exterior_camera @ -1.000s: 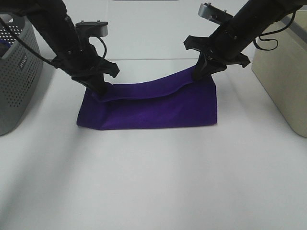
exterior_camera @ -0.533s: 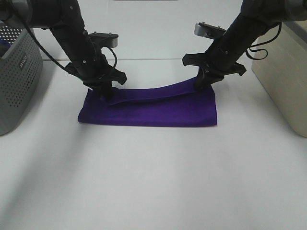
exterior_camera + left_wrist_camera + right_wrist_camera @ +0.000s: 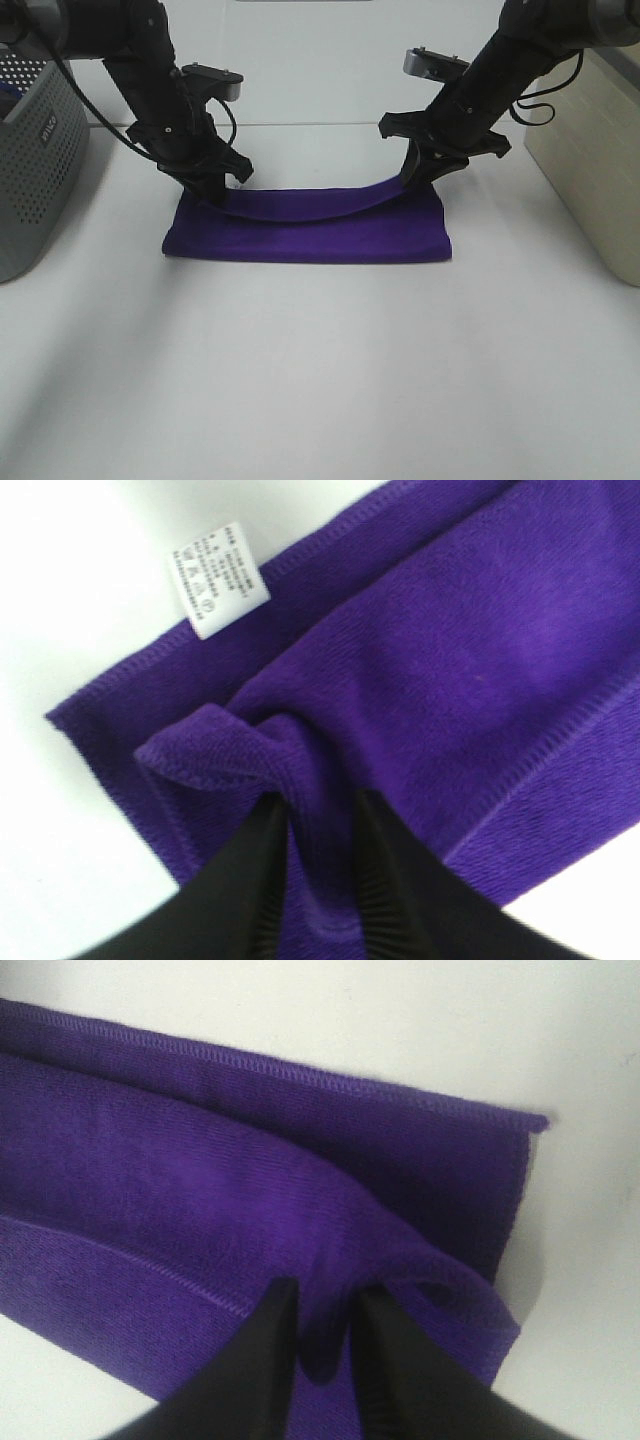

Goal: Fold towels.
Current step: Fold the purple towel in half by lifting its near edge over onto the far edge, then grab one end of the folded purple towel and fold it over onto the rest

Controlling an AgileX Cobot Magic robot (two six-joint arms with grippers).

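Note:
The deep purple towel (image 3: 310,232) lies folded in half as a long strip on the white table (image 3: 320,380). My left gripper (image 3: 214,190) is shut on the towel's upper layer at its far left corner. My right gripper (image 3: 415,172) is shut on the upper layer at its far right corner. The held edge sags between them just above the lower layer. The left wrist view shows the towel (image 3: 440,670), its white tag (image 3: 215,578) and my fingers (image 3: 250,880) pinching a fold. The right wrist view shows the towel (image 3: 180,1200) pinched between my fingers (image 3: 255,1360).
A grey perforated basket (image 3: 35,150) stands at the left edge of the table. A beige bin (image 3: 590,150) stands at the right edge. White table surface stretches in front of the towel.
Both grippers have carried the towel's upper edge down and toward the far edge. The raised layer has sunk closer to the lower layer, and the towel now reads as a narrow folded strip.

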